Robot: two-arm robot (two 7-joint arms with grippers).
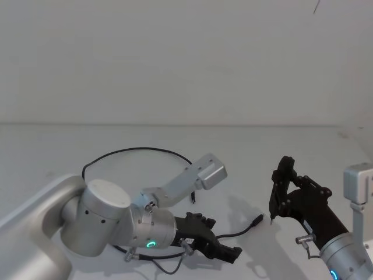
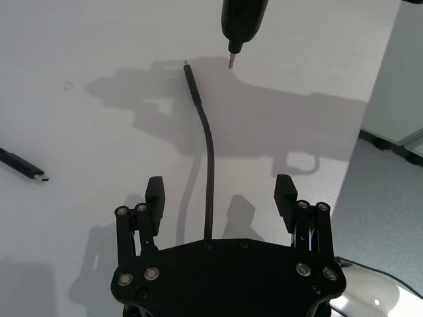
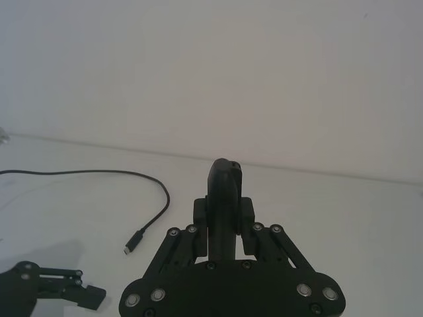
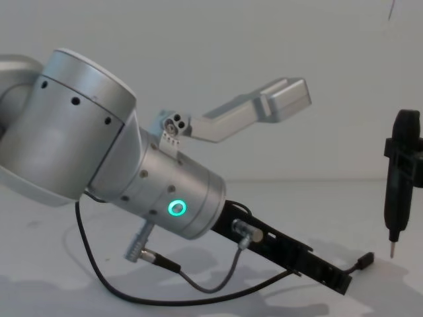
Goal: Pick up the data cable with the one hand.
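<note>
Two arms show in the head view. The flat black plastic left tool [image 1: 220,239], on a silver cylindrical wrist with a glowing green ring, sits low at centre frame and points right. The long, thin black data cable [image 1: 134,150] arcs over the white table [image 1: 58,146] above it. The cable's near end runs out past the tool's tips to a small black plug [image 1: 256,220]. At lower right, the right tool [image 1: 291,186] is clamped on a slim dark upright probe [image 1: 273,204], whose metal tip hangs just beside that plug.

In the left wrist view, the left tool's fingers [image 2: 155,191] stand wide, one on each side of the cord. The cord runs up the frame between them, its long axis in line with the tool's reach, and neither pad touches it.

In the right wrist view, the cable curves in from the left edge.

In the chest view, the left tool slopes towards the lower right, the cord sags beneath it and the plug lies just beyond its tips.

The left tool is plainly the nearer one, and closing it should catch the cord. The table lies open around it, and only the probe crowds the far end.
</note>
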